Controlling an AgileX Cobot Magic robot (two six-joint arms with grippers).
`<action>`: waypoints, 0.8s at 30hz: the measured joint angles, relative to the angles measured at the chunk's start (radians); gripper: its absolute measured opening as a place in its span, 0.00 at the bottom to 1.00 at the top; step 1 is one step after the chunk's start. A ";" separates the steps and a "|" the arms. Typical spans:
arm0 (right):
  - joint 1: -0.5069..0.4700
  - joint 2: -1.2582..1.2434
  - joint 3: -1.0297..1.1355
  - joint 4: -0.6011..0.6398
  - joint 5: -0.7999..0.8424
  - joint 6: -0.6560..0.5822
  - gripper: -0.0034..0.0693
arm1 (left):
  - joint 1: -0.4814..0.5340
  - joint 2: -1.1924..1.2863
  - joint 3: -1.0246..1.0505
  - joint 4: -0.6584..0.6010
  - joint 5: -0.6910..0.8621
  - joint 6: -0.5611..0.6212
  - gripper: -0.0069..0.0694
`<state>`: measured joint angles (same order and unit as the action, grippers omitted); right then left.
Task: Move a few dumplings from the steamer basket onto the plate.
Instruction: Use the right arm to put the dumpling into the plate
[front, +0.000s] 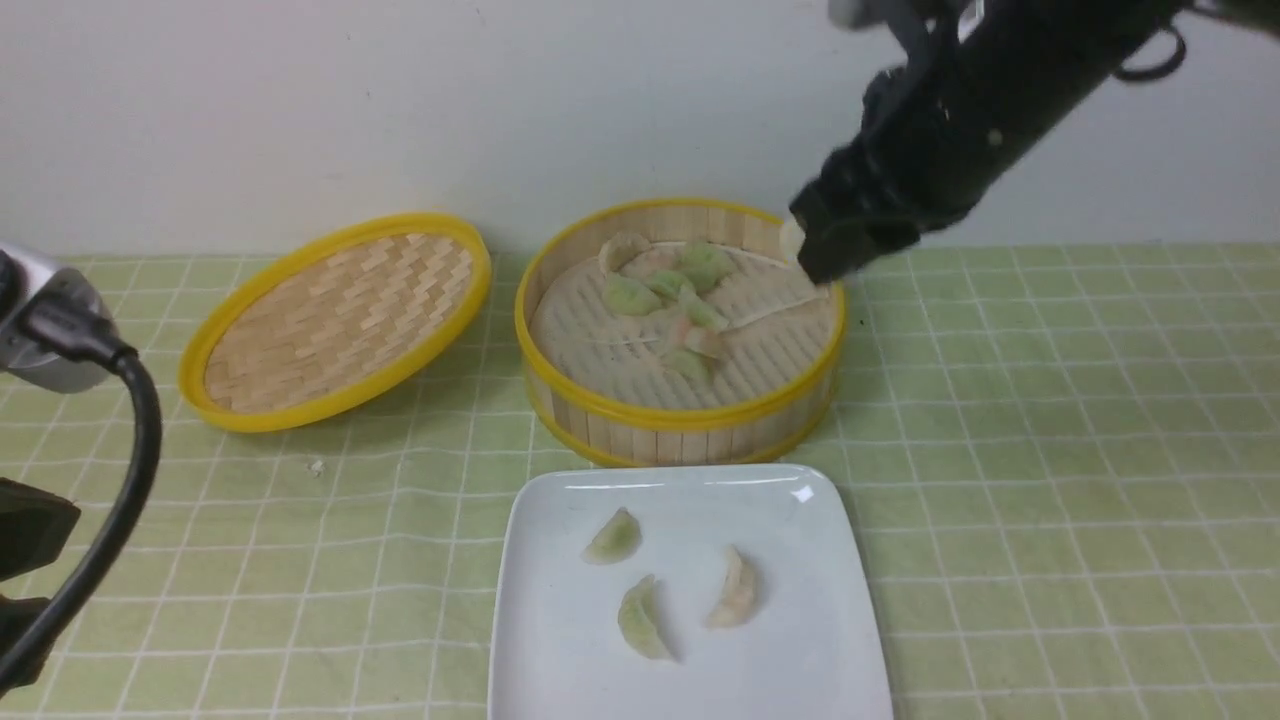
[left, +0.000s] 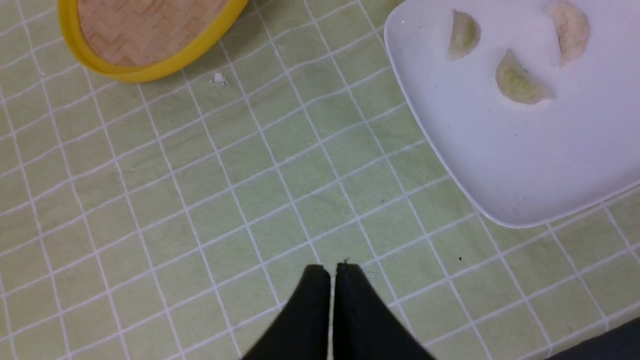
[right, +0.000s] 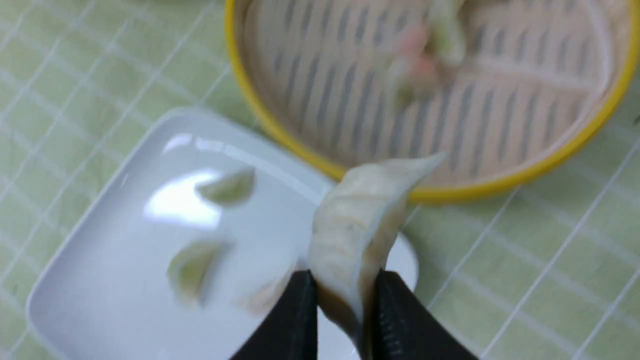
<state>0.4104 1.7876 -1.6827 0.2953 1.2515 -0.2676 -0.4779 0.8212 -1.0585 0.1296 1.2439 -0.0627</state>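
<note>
Now my right claw (right: 345, 300) pinches a cream dumpling (right: 357, 225) high over the rim of the steamer basket (front: 690, 420) — clear to carry toward the plate (front: 810, 640) holding three — while my left claw (left: 332, 272) hangs shut above the desk (left: 200, 200).

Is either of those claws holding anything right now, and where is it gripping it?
The right gripper pinches a cream-white dumpling by one end; the left gripper is shut and empty.

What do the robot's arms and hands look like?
The left hand and right hand each have two black, pointed fingers. The right arm is chunky and black. The left arm shows a silver part with a thick black cable.
</note>
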 joint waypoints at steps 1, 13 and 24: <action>0.009 -0.013 0.067 0.011 -0.007 -0.007 0.21 | 0.000 0.000 0.000 0.000 -0.006 0.000 0.08; 0.060 0.097 0.402 0.050 -0.319 -0.032 0.27 | 0.000 0.000 0.000 0.000 -0.050 0.003 0.08; 0.060 0.117 0.300 -0.013 -0.331 -0.040 0.75 | 0.000 0.000 0.000 0.000 -0.050 0.004 0.08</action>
<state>0.4703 1.9049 -1.3826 0.2822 0.9209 -0.3079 -0.4779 0.8212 -1.0585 0.1296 1.1936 -0.0589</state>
